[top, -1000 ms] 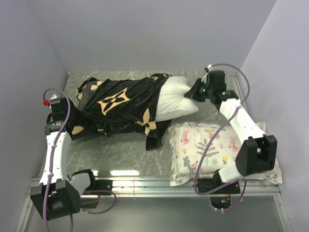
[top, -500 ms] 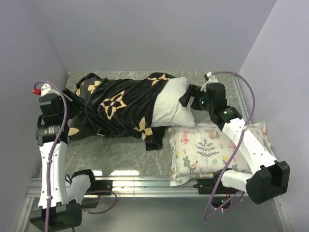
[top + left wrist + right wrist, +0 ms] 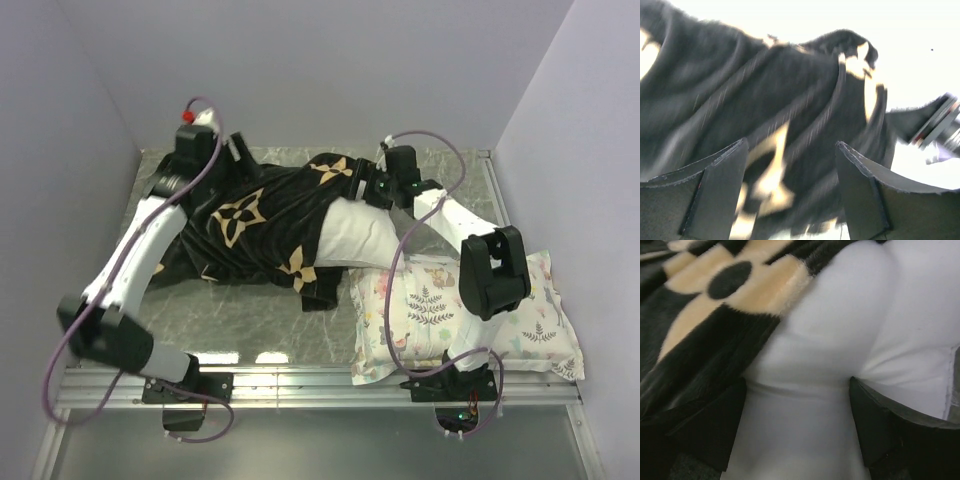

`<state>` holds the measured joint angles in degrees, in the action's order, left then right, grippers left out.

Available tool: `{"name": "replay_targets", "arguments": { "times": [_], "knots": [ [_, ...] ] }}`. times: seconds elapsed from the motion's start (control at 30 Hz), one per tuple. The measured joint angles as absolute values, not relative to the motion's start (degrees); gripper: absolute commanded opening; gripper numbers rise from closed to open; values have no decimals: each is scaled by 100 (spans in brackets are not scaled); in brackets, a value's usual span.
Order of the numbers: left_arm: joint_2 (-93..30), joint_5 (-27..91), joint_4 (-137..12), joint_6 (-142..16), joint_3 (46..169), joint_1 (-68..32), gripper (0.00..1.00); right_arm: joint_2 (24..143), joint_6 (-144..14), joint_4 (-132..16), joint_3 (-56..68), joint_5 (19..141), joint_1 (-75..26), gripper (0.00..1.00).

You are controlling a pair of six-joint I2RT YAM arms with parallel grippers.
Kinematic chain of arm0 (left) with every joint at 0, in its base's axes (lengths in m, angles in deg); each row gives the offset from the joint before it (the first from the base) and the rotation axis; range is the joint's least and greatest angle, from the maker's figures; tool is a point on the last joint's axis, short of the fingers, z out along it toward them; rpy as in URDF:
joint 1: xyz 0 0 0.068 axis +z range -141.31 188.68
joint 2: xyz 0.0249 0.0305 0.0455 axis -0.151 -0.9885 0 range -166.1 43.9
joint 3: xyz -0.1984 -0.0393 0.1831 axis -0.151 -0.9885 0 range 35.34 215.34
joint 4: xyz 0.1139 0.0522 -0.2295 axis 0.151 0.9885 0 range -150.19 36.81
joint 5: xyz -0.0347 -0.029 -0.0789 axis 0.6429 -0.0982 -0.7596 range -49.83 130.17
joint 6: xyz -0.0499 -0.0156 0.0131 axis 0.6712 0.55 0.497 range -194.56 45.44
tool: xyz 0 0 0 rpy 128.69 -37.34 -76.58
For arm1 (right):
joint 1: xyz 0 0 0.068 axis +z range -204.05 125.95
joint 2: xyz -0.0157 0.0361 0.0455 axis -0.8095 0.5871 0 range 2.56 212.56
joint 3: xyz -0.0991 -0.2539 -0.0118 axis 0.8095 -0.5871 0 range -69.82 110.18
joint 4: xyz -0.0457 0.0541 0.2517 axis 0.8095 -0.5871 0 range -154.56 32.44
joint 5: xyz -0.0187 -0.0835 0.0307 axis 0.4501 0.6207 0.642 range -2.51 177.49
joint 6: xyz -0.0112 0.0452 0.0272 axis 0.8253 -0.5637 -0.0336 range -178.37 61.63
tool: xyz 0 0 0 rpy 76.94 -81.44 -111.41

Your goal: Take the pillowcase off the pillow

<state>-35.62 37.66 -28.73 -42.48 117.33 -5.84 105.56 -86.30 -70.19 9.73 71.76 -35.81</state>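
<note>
Spread wide and grasping nothing, the right fingers [image 3: 372,192] sit over the bared white end of the pillow [image 3: 350,235] at centre frame. The left fingers [image 3: 232,152], also parted and empty, hover above the far edge of the black, flower-printed pillowcase [image 3: 250,215] at upper left. The pillow lies lengthwise, left to right, across the desk [image 3: 260,310], most of it sheathed, so the case likely has to slide leftward, toward the nearer left arm, while a floral-print pillow [image 3: 440,310] lies just beside it at lower right.
</note>
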Motion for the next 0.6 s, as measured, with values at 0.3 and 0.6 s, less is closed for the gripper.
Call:
{"name": "replay_targets", "arguments": {
  "times": [0.3, 0.6],
  "knots": [
    [-6336, 4042, -2589, -4876, 14188, -1305, 77, 10130, -8944, -5403, -443, 7161, -3581, 89],
    [-7472, 4197, -2149, -5352, 14841, -1618, 48, 10180, -9030, -5250, -439, 7180, -3575, 87]
  ]
}}
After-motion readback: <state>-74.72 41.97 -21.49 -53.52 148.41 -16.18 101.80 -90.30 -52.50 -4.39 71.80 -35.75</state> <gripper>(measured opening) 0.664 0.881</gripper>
